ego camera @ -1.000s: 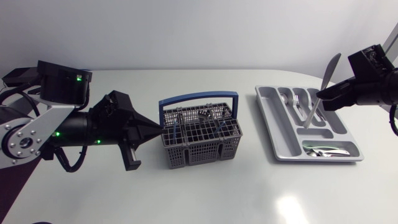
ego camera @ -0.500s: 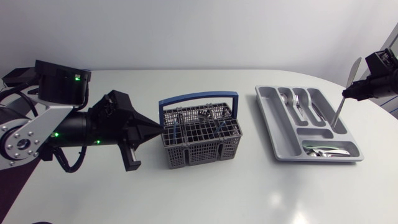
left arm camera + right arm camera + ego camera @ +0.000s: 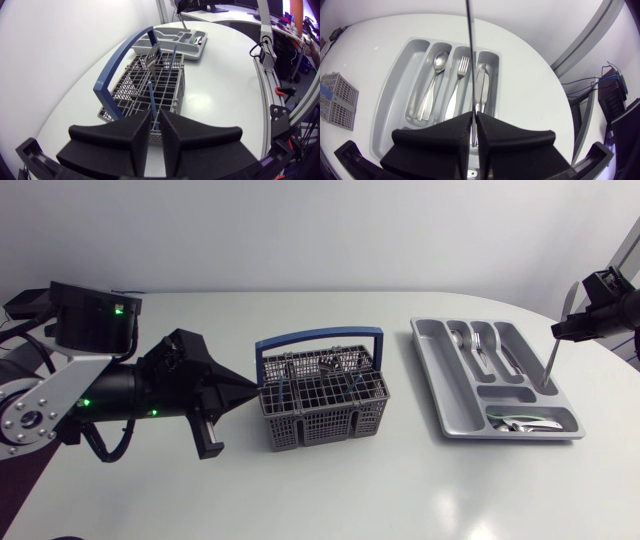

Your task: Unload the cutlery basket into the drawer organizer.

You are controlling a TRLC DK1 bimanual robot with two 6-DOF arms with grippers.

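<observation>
Steel knife (image 3: 551, 360) above grey organizer (image 3: 437, 375)

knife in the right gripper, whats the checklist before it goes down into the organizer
1. Right gripper shut on the knife: ok.
2. Knife hanging over the organizer: ok.
3. Knife lined up with the slot holding the other knife: cannot tell.
4. Room in that slot beside the other knife: ok, likely.
5. Left gripper away from the organizer, at the cutlery basket: ok.
</observation>
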